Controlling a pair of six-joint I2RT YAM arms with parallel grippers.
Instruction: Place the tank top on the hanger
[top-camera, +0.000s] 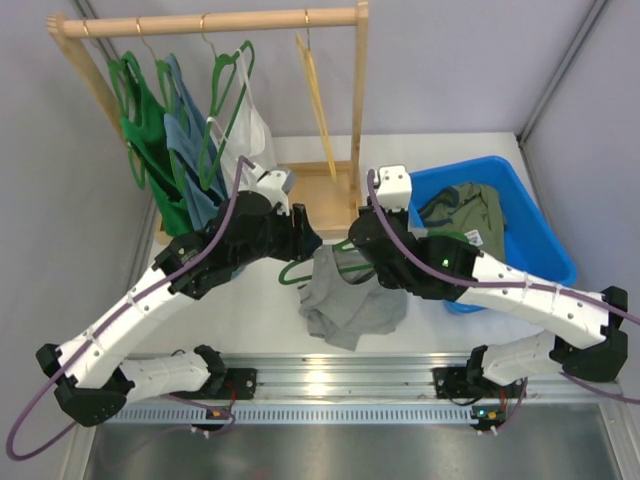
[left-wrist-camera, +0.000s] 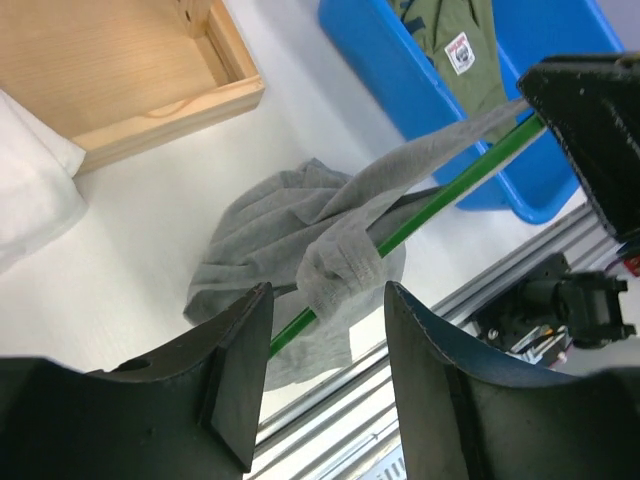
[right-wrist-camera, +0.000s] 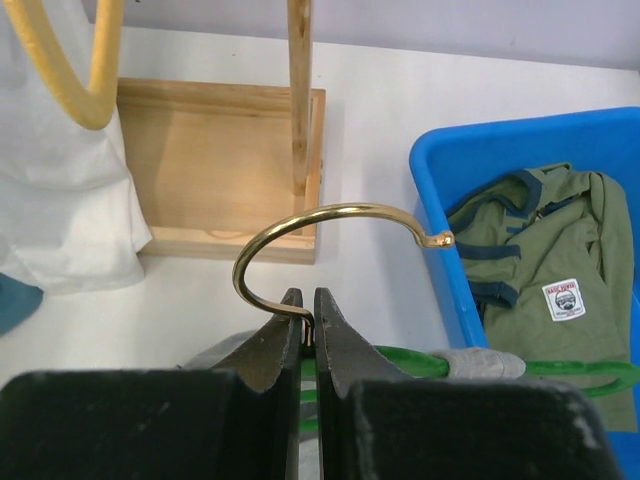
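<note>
brass-coloured metal sits pinched in the narrow jaws of the right gripper (right-wrist-camera: 308, 298). it holds the hanger (right-wrist-camera: 560, 372) at the foot of its hook (right-wrist-camera: 340, 212), which curves up and over to the right above the fingers. just past the fingers the green bar runs off to the right, and one strap of the tank top (right-wrist-camera: 478, 363) is looped over it. further out on that side stands the blue bin (right-wrist-camera: 520, 140) with an olive-green garment (right-wrist-camera: 550, 260) lying in it. ahead is the wooden base (right-wrist-camera: 200, 170) of the clothes rack (top-camera: 205, 21), with an upright post (right-wrist-camera: 298, 90) rising from it. a yellow hanger (right-wrist-camera: 70, 70) and a white top (right-wrist-camera: 60, 220) hang at the left.

the left gripper (left-wrist-camera: 327, 290) stands half open, one finger on each side of the green bar and nothing clamped between them. in its wrist view the bar slants from between the fingers up to the right gripper. a grey strap is stretched along the bar, and a wad of grey knit is bunched around it close to the fingertips. the rest of the tank top lies crumpled on the white table (left-wrist-camera: 140, 230) below.

from above, the two grippers meet over the middle of the table, with the grey heap between them and the near edge. the bin is at the right. at the back left the rack carries a green garment (top-camera: 150, 130) and a blue garment (top-camera: 185, 140).
</note>
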